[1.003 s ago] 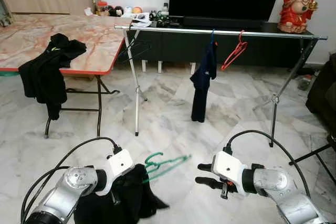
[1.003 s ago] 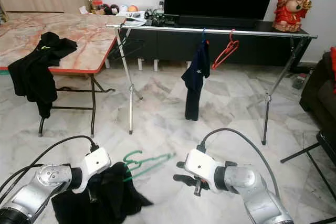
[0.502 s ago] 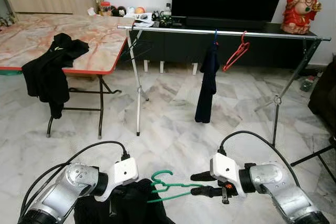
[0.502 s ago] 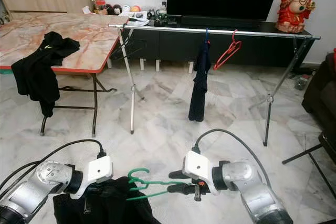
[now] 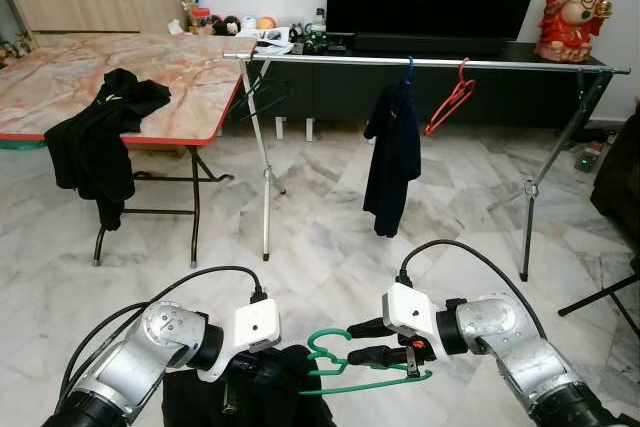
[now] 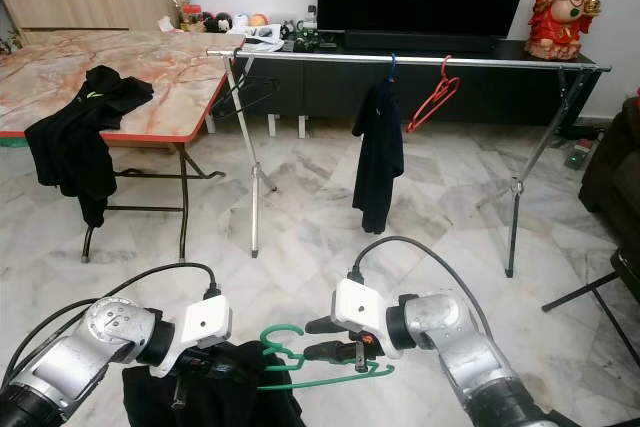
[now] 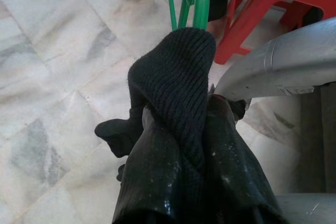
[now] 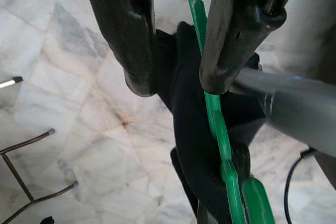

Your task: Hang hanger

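Observation:
My left gripper point(image 5: 268, 373) is low in front of me, shut on a black garment point(image 5: 255, 392) that wraps its fingers point(image 7: 173, 182). A green hanger point(image 5: 370, 384) sticks out of the garment towards my right gripper point(image 5: 368, 341). That gripper is open, and the hanger's thin bar point(image 8: 212, 114) runs between its two black fingers point(image 8: 126, 35), close to one of them. Further ahead stands a clothes rack with a metal rail point(image 5: 500, 65). On the rail hang a dark garment point(image 5: 393, 157) on a blue hanger, a red hanger point(image 5: 447, 102) and a black hanger point(image 5: 255, 97).
A marble-topped folding table point(image 5: 150, 77) stands at the left with a black garment point(image 5: 95, 137) draped over its edge. Behind the rack are a low TV cabinet point(image 5: 330, 87) and a red statue point(image 5: 572, 7). Dark furniture point(image 5: 620, 167) and a stand's legs point(image 5: 600, 292) are at the right.
My right gripper has moved left until its fingers straddle the green hanger. My left gripper has brought the garment and hanger towards the middle. The hanging dark garment has swung.

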Available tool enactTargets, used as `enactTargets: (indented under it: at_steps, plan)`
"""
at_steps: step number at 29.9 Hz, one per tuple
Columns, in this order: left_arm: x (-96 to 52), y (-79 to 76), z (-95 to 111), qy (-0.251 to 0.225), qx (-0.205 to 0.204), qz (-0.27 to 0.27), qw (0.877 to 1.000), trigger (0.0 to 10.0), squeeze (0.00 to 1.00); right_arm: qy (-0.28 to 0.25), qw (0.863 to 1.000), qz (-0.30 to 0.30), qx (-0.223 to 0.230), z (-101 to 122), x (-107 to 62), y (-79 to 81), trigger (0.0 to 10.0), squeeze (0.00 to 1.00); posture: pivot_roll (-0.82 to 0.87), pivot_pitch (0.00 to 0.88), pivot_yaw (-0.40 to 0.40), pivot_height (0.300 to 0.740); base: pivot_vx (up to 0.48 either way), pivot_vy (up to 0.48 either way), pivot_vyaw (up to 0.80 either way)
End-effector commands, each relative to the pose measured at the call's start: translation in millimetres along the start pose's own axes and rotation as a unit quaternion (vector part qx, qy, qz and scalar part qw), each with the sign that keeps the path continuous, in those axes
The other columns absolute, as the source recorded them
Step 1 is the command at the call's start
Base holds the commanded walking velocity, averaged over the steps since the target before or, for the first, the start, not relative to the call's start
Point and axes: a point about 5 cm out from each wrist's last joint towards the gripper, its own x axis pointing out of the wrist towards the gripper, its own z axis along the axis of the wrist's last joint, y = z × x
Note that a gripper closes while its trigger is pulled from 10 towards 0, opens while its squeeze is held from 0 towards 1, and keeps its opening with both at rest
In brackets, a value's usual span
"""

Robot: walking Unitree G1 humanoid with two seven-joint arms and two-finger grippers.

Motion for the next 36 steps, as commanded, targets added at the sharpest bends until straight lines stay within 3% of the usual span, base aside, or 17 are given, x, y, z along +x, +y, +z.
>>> enactTargets:
  at_steps: [1, 14, 24, 36]
  plan:
    - [-3.5, -0.2, 7.5, -0.006, 0.014, -0.004, 1.0, 10.0, 0.0, 0.007, 1.0, 0.002, -0.018, 5.3, 4.0, -2.6, 10.0, 0.0, 0.05, 0.0, 0.032, 0.74, 0.0, 0.0, 0.0]
    - [-7.7, -3.6, 17.7, -0.017, 0.017, -0.029, 0.999, 10.0, 0.0, 0.003, 0.999, -0.025, -0.031, 8.2, 14.5, -10.2, 10.0, 0.0, 0.07, 0.0, 0.039, 0.74, 0.0, 0.0, 0.0]
    - [-12.5, -4.5, 17.7, -0.014, 0.012, -0.032, 0.999, 10.0, 0.0, -0.016, 0.997, 0.064, -0.029, 10.8, 20.6, 4.6, 10.0, 0.0, 0.08, 0.0, 0.05, 0.74, 0.0, 0.0, 0.0]
    - [-12.2, -6.2, 15.8, -0.009, 0.008, -0.035, 0.999, 10.0, 0.0, -0.029, 0.995, 0.094, -0.019, 10.5, 16.6, 11.8, 10.0, 0.0, 0.08, 0.011, 0.057, 0.74, 0.0, 0.0, 0.0]
